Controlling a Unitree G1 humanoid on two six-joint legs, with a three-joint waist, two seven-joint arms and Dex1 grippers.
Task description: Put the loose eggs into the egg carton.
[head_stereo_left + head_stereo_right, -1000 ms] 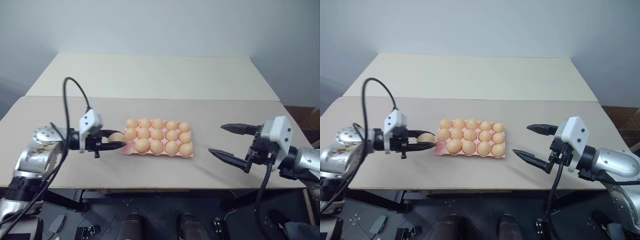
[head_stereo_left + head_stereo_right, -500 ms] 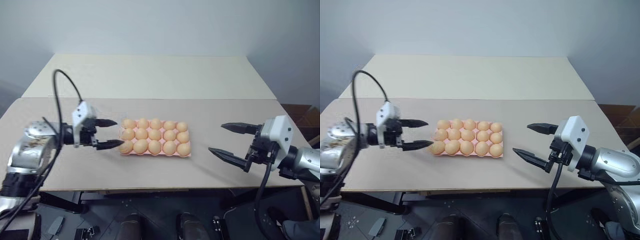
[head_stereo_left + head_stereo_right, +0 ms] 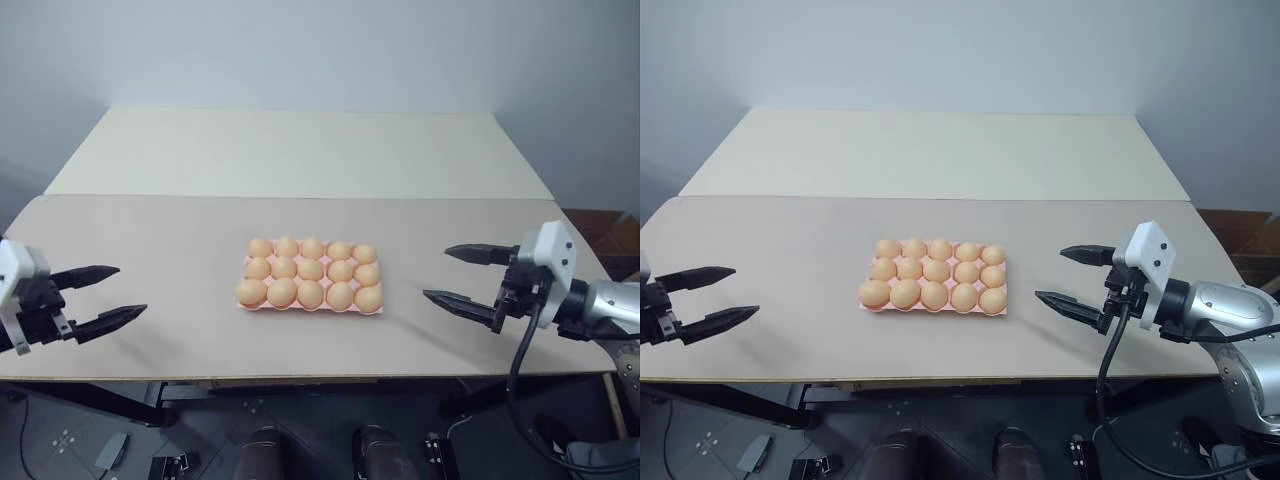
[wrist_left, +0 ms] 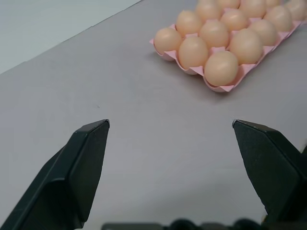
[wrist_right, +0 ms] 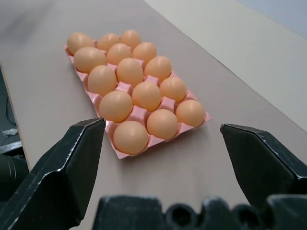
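Eggs (image 3: 311, 273) fill all cups of pink carton (image 3: 374, 309), mid-table (image 3: 180, 250). Light, smooth, fragile, prob slippery; pinch gently across the middle. Left gripper (image 3: 98, 298) & right gripper (image 3: 460, 277) both spread, empty, well apart from carton.

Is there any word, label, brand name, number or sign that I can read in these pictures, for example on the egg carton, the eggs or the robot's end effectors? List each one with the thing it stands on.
None: no readable text in any view.
The pink egg carton bears no print.
The eggs are unmarked.
The left end effector and the right end effector show no label.
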